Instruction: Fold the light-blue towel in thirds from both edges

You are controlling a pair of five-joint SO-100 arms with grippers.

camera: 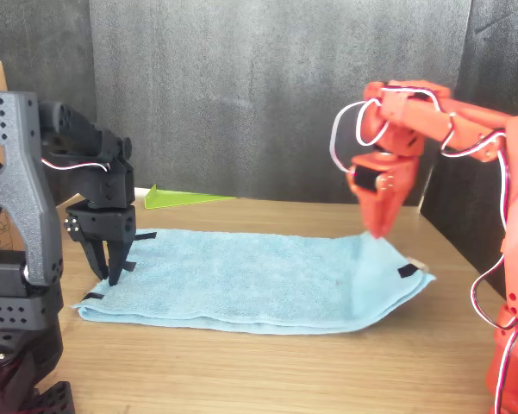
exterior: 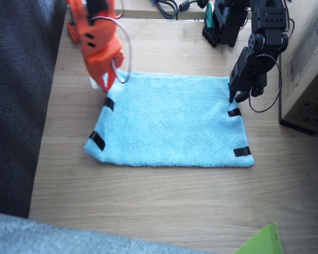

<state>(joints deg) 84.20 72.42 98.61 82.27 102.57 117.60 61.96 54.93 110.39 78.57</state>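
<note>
Spread mid-bench, one taped edge lifted: light-blue towel (exterior: 172,121), both taped edges (exterior: 234,112) unfolded. Best pinched squarely at both far corners, lifted level, carried inward a third. Black left pincer (camera: 110,263), narrowly open, tips touching one edge. Farther back, orange right pincer (exterior: 107,83) at opposite corner; opening unclear.

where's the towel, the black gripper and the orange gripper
light-blue towel (exterior: 169,119), fixed view, middle of the cloth
left gripper (exterior: 236,98), fixed view, black fingertips over the towel's edge
right gripper (exterior: 107,84), fixed view, orange fingertips at the towel's far corner
</note>
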